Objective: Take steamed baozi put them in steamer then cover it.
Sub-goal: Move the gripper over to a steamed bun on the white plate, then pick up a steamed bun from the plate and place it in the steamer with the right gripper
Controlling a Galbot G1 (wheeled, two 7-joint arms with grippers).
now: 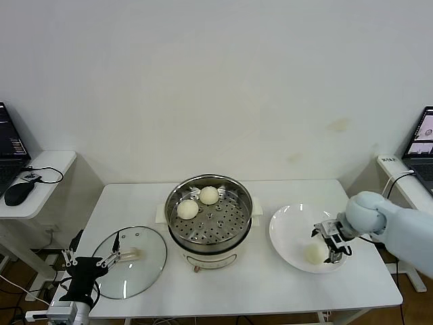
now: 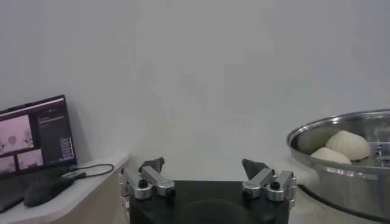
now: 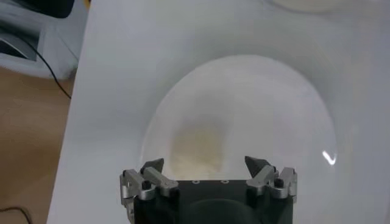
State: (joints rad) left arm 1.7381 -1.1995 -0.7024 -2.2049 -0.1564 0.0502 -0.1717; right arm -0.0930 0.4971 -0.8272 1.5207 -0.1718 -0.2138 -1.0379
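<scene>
Right gripper (image 1: 331,244) hovering over the white plate (image 1: 287,227), jaws spread wide and gripping nothing, fingertips (image 3: 152,165) poised just above a single baozi (image 1: 315,252). Lying right beneath that gripper, the bun, resting on the near part of the plate and touching no finger; in the right wrist view showing as a pale blurred mound (image 3: 196,149) between the two open tips. Sitting to the gripper's left, just beside the plate, the steamer (image 1: 209,211), uncovered, perforated tray showing. Holding two more buns on the far left part of that tray, one (image 1: 187,209) and another (image 1: 209,195) near each other; whether they touch, hard to tell. Appearing again in the left wrist view, the same pair (image 2: 347,145) inside the shiny steamer wall (image 2: 341,176).

Left gripper (image 1: 86,263) waiting high above the table's near left corner, jaws standing wide, nothing between them. Lying flat on the table (image 1: 270,284) just to the right of that gripper, the cover (image 1: 132,261), cream handle upward, well apart from the right gripper and beside the steamer on its left. Standing farther left of the left gripper, a side desk with a black mouse (image 1: 16,193) and a laptop (image 2: 33,137).
</scene>
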